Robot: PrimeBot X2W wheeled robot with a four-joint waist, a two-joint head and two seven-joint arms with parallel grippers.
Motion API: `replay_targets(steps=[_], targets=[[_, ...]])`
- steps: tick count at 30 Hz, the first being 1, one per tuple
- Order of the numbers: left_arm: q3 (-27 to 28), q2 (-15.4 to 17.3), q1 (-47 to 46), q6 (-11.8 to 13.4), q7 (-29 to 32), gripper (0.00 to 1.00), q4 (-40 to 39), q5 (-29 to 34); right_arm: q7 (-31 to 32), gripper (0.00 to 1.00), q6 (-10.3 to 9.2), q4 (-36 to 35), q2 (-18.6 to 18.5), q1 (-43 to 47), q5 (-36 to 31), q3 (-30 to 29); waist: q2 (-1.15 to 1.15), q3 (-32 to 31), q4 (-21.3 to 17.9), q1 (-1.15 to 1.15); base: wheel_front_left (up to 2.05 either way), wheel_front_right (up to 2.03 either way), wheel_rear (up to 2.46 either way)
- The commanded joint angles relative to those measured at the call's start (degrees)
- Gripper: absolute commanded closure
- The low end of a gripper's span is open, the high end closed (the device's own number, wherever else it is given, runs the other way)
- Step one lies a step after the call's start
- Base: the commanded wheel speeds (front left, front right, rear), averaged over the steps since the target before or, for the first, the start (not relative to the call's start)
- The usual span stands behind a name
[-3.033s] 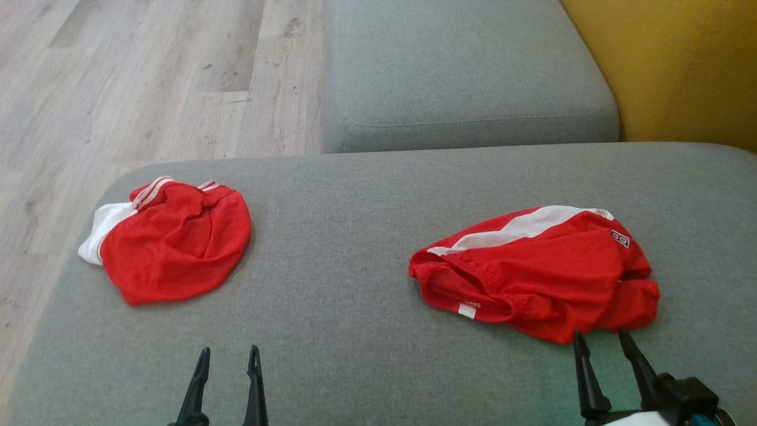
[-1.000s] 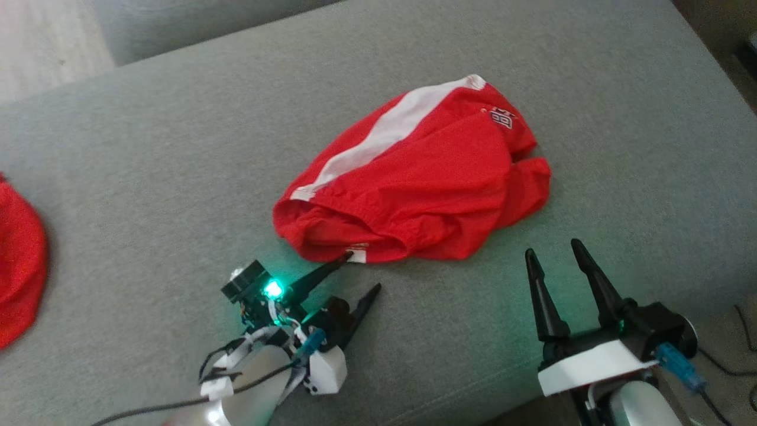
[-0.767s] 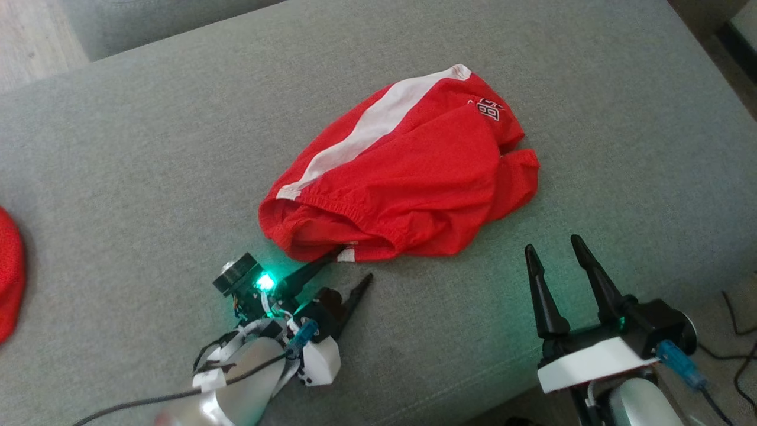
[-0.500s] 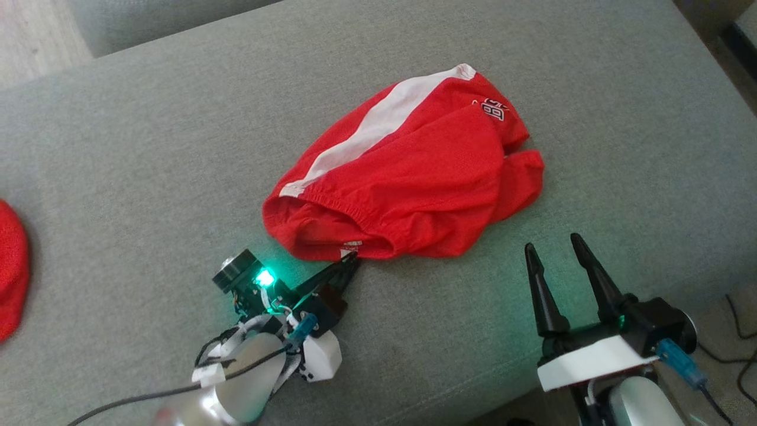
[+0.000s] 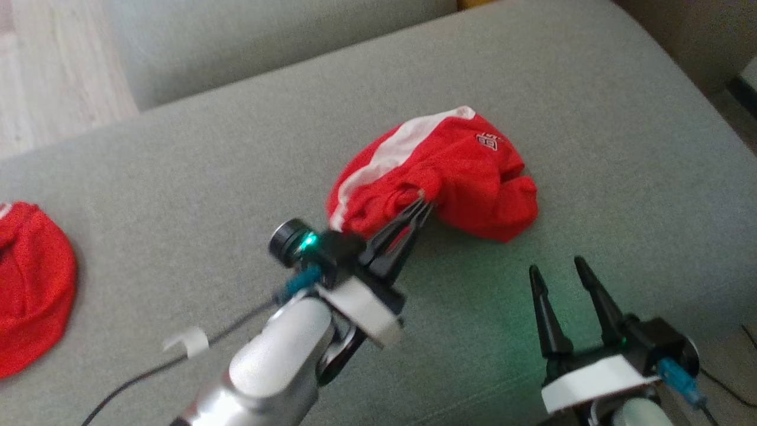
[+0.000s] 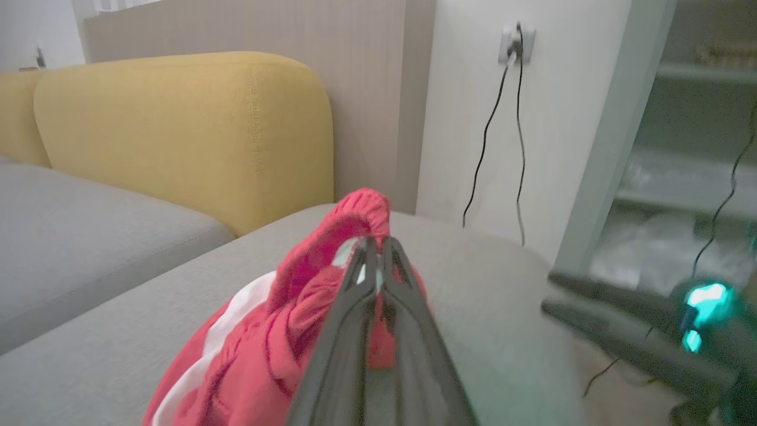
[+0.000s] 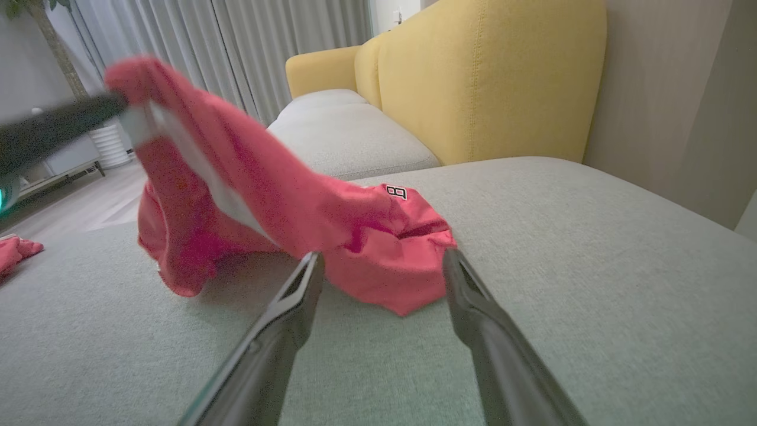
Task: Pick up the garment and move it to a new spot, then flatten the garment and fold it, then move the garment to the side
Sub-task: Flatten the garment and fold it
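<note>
While the right jaws stand spread and empty at the near edge, the left jaws are clenched on a thin waistband pinch of the red garment (image 5: pixel 467 177); its far half lies on the sofa cushion (image 5: pixel 177 160), so drag could pull the fabric free.

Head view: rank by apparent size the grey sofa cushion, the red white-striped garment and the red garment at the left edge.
1. grey sofa cushion
2. red white-striped garment
3. red garment at the left edge, frame-cropped, so this rank is unsure
</note>
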Motion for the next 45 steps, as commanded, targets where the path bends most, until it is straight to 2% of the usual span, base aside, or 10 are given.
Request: replay_targets(steps=[1, 3, 6, 10, 13, 14, 20, 28, 37, 45], targets=[[1.19, 0.02, -4.64, -0.30, 0.70, 1.00, -3.60, -3.54, -0.23, 0.00, 0.39, -1.39, -0.33, -0.49, 0.48, 0.99, 0.00, -2.22, 0.27, 0.01, 0.00, 0.00, 0.00], [0.78, 1.01, -7.44, -0.31, 3.62, 1.00, -8.43, -12.10, -0.23, 0.00, 0.39, -1.24, -0.33, 0.14, 0.42, 0.96, 0.00, -3.60, 0.45, 0.01, 0.00, 0.00, 0.00], [3.47, 2.66, -11.02, -0.31, 8.49, 1.00, -14.95, -23.49, -0.23, 0.00, 0.39, -1.16, -0.33, 0.85, 0.22, 0.72, 0.00, -5.12, 0.83, 0.01, 0.00, 0.00, 0.00], [8.14, 5.31, -13.90, 0.53, 14.75, 1.00, -17.52, -30.99, -0.23, 0.00, 0.39, -1.30, -0.33, 1.53, 0.23, -0.14, 0.00, -5.88, 2.06, 0.01, 0.00, 0.00, 0.00], [8.57, 8.84, -14.06, 2.49, 18.59, 1.00, -14.08, -30.98, -0.23, 0.00, 0.39, -1.19, -0.33, 1.58, 0.57, 0.11, 0.00, -5.56, 3.34, 0.01, 0.00, 0.00, 0.00], [7.92, 10.98, -13.19, 3.03, 20.29, 1.00, -10.62, -30.31, -0.23, 0.00, 0.39, -0.86, -0.33, 1.42, 0.85, 0.50, 0.00, -4.99, 4.16, 0.01, 0.00, 0.00, 0.00], [6.93, 14.86, -12.08, 2.45, 19.77, 1.00, -2.36, -28.15, -0.23, 0.00, 0.39, 1.94, -0.33, -0.29, 3.22, 3.26, 0.00, -1.26, 6.67, 0.01, 0.00, 0.00, 0.00], [5.56, 15.14, -15.41, 0.72, 19.07, 1.00, 0.51, -27.44, -0.23, 0.00, 0.39, 8.59, -0.33, -5.52, 6.71, 8.60, 0.00, 2.10, 9.74, 0.01, 0.00, 0.00, 0.00], [3.15, 14.50, -18.41, -0.04, 18.50, 1.00, 1.77, -26.95, -0.23, 0.00, 0.39, 15.70, -0.33, -12.13, 11.39, 13.42, 0.00, 3.78, 12.39, 0.01, 0.00, 0.00, 0.00], [1.71, 14.62, -19.44, -0.22, 17.75, 1.00, 2.31, -27.21, -0.23, 0.00, 0.39, 18.35, -0.33, -14.05, 10.72, 11.61, 0.00, 4.14, 12.98, 0.01, 0.00, 0.00, 0.00]])
